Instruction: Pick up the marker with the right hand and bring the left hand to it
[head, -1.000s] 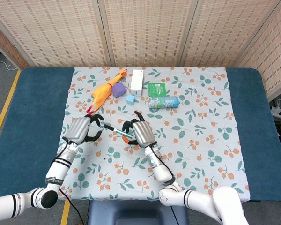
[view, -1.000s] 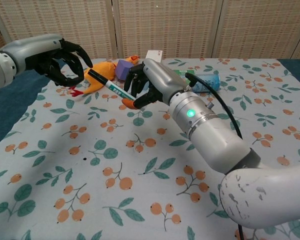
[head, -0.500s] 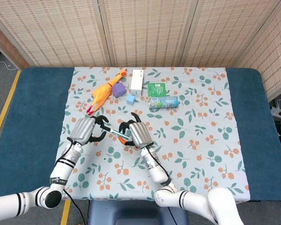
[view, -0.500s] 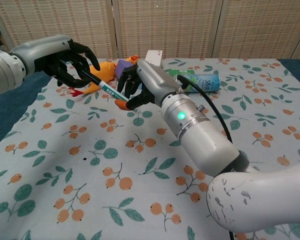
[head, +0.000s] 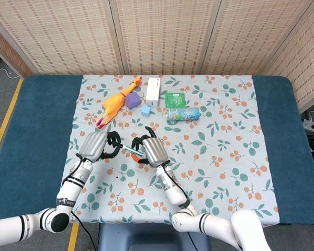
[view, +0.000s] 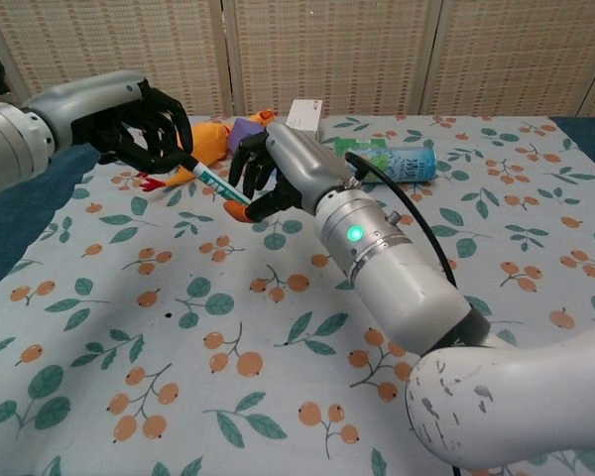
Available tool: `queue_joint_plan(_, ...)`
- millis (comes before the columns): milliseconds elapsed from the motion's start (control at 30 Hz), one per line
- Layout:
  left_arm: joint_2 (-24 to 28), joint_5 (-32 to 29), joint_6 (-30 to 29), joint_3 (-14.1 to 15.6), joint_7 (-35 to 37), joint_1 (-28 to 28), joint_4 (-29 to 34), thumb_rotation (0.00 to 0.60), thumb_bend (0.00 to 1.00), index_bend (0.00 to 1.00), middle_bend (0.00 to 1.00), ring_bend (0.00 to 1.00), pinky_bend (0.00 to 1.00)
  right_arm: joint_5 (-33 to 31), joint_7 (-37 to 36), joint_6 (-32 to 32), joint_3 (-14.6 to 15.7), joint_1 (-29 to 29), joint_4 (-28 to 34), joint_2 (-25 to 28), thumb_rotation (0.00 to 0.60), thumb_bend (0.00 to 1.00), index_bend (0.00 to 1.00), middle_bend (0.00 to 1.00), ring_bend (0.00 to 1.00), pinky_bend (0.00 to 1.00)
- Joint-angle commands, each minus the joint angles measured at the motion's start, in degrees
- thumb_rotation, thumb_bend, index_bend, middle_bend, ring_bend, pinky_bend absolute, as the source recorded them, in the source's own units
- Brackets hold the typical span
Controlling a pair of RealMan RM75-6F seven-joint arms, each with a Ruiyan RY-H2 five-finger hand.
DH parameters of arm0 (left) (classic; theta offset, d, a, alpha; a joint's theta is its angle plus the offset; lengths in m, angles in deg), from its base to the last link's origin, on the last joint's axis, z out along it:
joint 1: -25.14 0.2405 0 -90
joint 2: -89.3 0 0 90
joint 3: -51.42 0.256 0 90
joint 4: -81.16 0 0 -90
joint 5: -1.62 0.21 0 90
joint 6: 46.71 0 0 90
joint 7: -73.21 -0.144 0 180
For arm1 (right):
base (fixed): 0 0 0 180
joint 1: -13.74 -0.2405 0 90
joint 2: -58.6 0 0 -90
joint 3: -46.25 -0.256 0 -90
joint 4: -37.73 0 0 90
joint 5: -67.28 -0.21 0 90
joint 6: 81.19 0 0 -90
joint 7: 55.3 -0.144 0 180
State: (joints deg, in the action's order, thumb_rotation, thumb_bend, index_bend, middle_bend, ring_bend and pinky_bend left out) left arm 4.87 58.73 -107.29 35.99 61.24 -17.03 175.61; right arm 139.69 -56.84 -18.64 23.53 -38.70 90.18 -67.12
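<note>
- The right robot hand [view: 278, 169] holds the marker [view: 216, 180] above the table [head: 36, 115], its dark fingers closed around the lower end of it.
- The marker is white with green print and it slopes up toward the left robot hand [view: 139, 124]. In the head view only a short piece of it [head: 129, 150] shows between the two hands.
- The left robot hand has its black fingers curled around the upper, dark end of the marker. That end is hidden inside the fingers, so I cannot tell how firmly they close on it, but they seem to touch it.
- A small orange part shows under the right robot hand; I cannot tell if it is the marker's cap or something else.
- Behind the hands, on the flowered cloth [head: 225, 157], lies a yellow rubber chicken [head: 114, 103]. In the chest view the left hand covers a small part of it.
- Just beside the chicken is a purple block [head: 133, 100], and near it a small blue cube [head: 145, 110].
- A white box [head: 153, 91] stands at the far edge of the cloth, next to a green packet [head: 174, 99].
- A bottle with a blue-green label [head: 183, 113] lies on its side; the print is too small to read.
- The right arm fills the lower right of the chest view and is cut off by the frame.
</note>
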Motion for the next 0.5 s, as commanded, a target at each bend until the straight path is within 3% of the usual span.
queue_joint_plan(33,-0.4,0.5,-0.7,0.0,0.0,0.1,-0.5,0.6,0.65,0.65,0.74,0.59,0.92,-0.2,0.0,-0.2,-0.1,0.0,-0.1,0.0,0.6,0.34,0.88,0.78,0.41,0.09)
queue_joint_plan(133,-0.7,1.3,-1.2,0.4,-0.4,0.2,-0.7,0.6,0.73,0.69,0.78,0.62,0.94,-0.2,0.1,-0.3,0.0,0.1,-0.3,-0.1,0.6,0.34,0.89,0.78,0.41,0.09)
queue_joint_plan(500,0.4,2.9,-1.3,-0.2,1.9,0.6,-0.4,0.6,0.81,0.73,0.84,0.66,0.98,0.1,0.1,-0.6,0.3,0.3,-1.0,0.2,0.6,0.34,0.88,0.78,0.41,0.09)
